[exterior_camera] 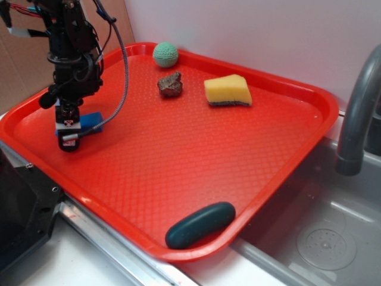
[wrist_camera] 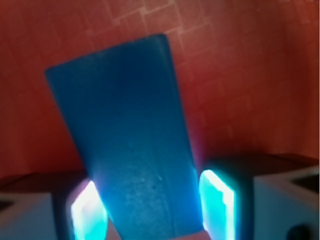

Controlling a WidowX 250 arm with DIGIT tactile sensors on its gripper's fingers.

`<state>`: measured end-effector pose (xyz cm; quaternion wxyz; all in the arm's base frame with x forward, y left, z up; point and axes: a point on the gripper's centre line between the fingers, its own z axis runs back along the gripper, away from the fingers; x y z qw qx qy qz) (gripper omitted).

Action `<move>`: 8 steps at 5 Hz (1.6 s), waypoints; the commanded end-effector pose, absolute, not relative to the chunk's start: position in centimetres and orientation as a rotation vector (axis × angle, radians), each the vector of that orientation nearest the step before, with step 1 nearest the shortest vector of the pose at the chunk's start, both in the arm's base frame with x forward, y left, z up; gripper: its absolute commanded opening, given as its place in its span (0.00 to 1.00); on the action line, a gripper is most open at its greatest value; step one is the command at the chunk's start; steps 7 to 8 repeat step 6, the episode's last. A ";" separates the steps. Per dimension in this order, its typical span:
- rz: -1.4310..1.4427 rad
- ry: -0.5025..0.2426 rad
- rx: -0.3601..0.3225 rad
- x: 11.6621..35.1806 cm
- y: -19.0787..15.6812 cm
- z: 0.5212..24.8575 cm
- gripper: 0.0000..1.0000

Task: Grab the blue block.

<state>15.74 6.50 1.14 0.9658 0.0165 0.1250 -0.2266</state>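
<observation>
Red tray (exterior_camera: 286, 95), blue block (wrist_camera: 130, 145) between jaws

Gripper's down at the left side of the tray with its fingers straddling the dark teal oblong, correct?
Not the oblong. The wrist view shows the fingers either side of the blue block. The dark teal oblong lies alone at the tray's near edge, per the exterior view.

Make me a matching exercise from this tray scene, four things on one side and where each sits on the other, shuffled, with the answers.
Things:
1. blue block
2. green ball
3. yellow sponge
4. teal oblong

Places:
A. against the tray's near rim
B. in the tray's far corner
C. between the gripper fingers, left side of tray
D. right of the brown rock

Pairs: 1-C, 2-B, 3-D, 4-A
</observation>
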 end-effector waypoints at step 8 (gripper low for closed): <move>0.219 -0.065 -0.014 16.8 -3.5 22.9 0.00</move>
